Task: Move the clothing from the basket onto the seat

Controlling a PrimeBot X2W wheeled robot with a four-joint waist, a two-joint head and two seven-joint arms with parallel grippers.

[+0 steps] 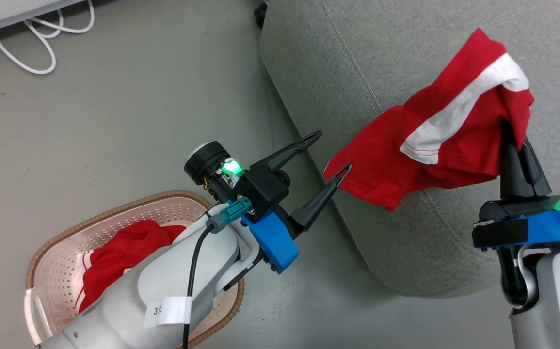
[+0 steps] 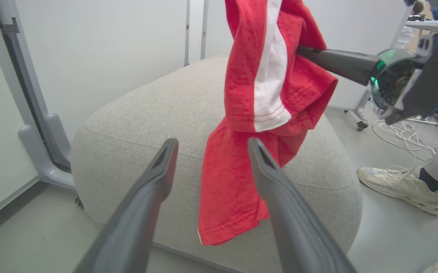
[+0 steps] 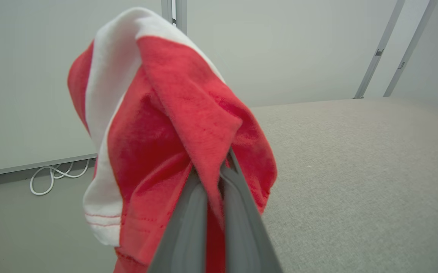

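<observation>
1. The right hand [image 1: 512, 145] is clenched on a small fold of the held garment [image 1: 435, 145], which hangs above the seat [image 1: 406, 58], near its rounded edge. So thin a pinch could slip too early.
2. The lower hem hangs down by the seat's side. If released here, the cloth may slide onto the floor [image 1: 115, 121].
3. The left hand [image 1: 333, 150] is released and empty, with its fingers just beside the hem; they could catch it.
4. A second garment [image 1: 124, 252] lies in the basket [image 1: 56, 228].

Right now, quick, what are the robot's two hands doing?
Left gripper: open, holding nothing.
Right gripper: shut on the red clothing.
</observation>
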